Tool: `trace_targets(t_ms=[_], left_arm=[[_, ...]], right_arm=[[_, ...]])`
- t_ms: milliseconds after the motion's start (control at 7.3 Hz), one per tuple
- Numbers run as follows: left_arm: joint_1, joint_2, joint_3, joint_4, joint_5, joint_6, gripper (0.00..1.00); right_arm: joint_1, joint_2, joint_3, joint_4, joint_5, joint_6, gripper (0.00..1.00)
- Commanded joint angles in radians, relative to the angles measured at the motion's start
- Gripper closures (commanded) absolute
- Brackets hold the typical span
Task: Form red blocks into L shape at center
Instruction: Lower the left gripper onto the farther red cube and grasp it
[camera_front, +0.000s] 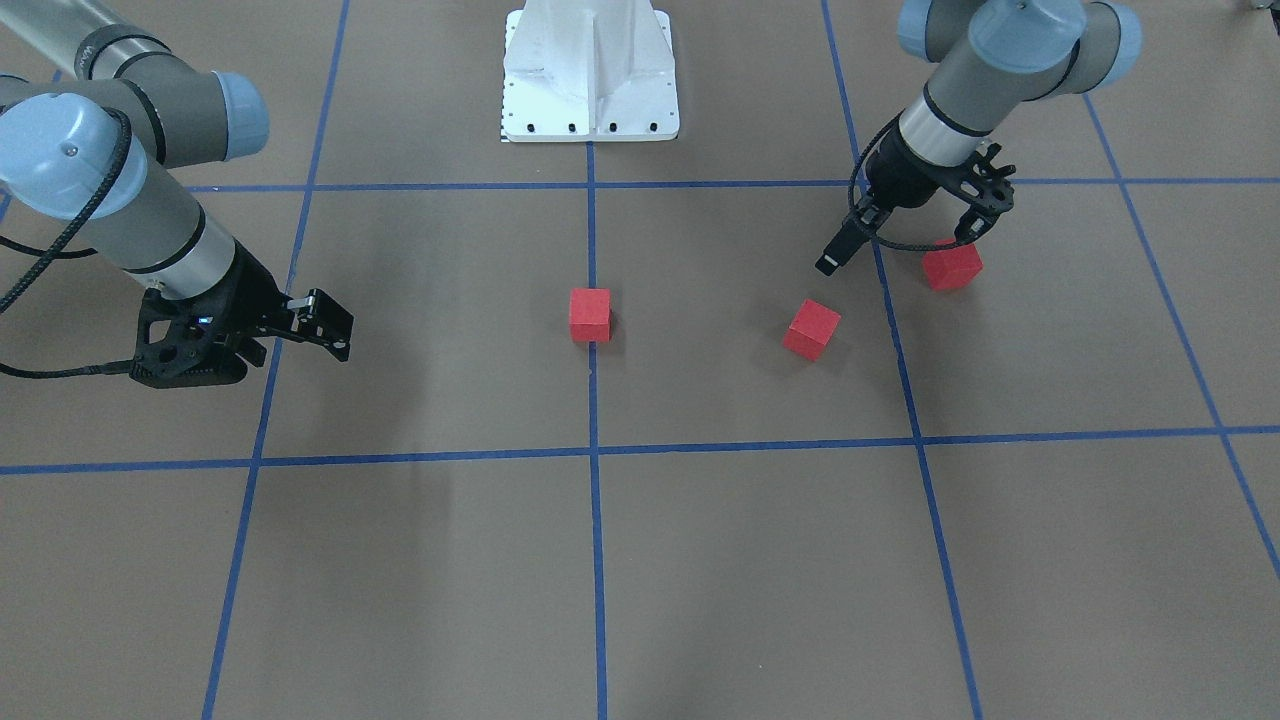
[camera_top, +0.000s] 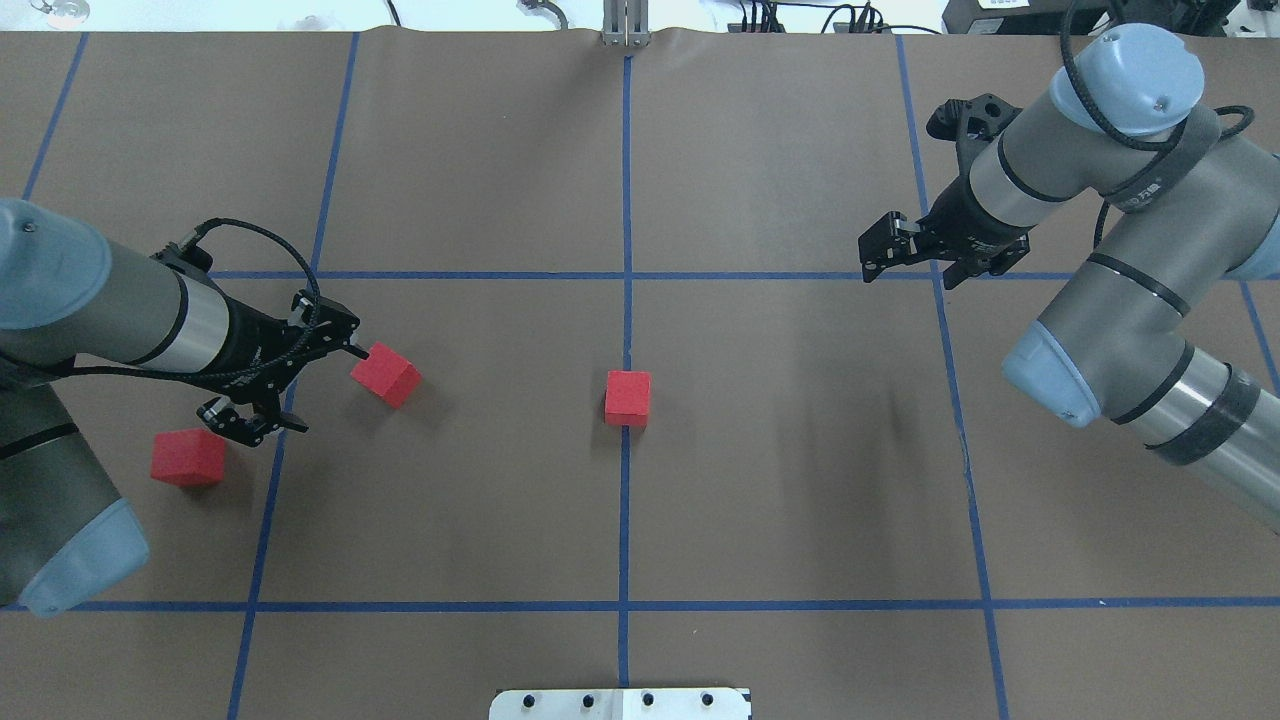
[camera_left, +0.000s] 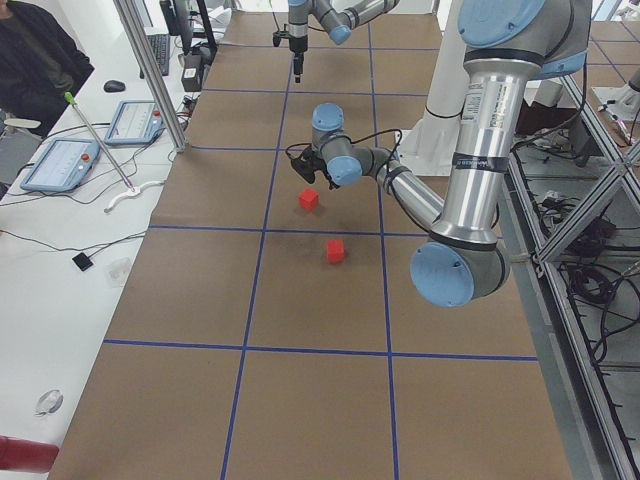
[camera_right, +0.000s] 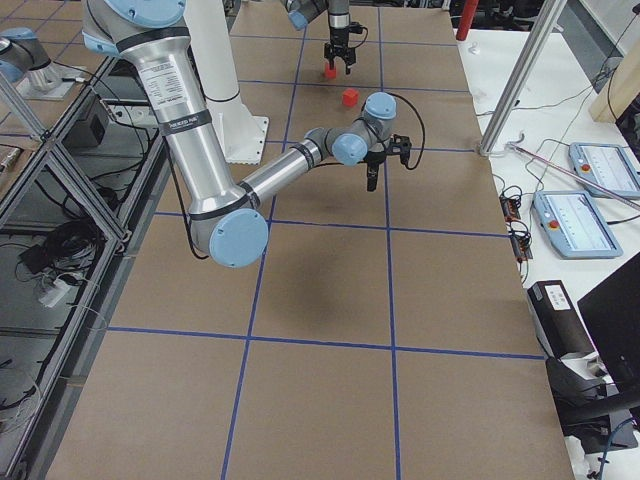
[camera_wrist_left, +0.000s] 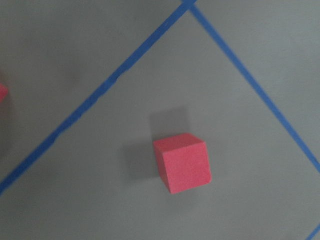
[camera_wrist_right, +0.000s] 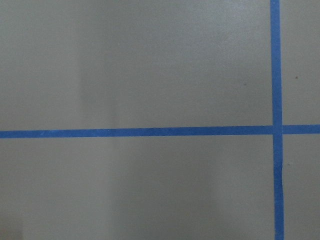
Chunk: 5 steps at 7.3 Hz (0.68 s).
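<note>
Brown worktop | red block centre, two red blocks near left edge | left gripper wide, empty | right gripper wide, empty

We look from above the white base, from opposite it and from each side, sharing the squares before it; wrist cameras look closely down.

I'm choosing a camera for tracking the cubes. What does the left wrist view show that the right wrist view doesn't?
Only the left wrist view: one whole red block, plus a red sliver at the left edge, perhaps another block. Only the right wrist view: a tape crossing seen whole, no block. Both: brown cover and blue tape lines.
</note>
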Motion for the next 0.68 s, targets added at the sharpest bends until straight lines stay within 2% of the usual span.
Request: trace_targets(t_ms=[0,274,548], left_arm=[[0.014,-0.072,0.097,0.03,0.036,-0.016,0.0],[0.012,-0.132,0.182,0.029,0.041,-0.007,0.0],[0.014,-0.151,0.214,0.029,0.076,-0.003,0.0]], right_arm=[[0.0,-0.02,0.026,0.0,-0.002,0.0,0.01],[-0.002,-0.024,0.028,0.0,-0.003,0.0,0.01],[-0.003,-0.024,0.02,0.0,-0.003,-0.002,0.01]])
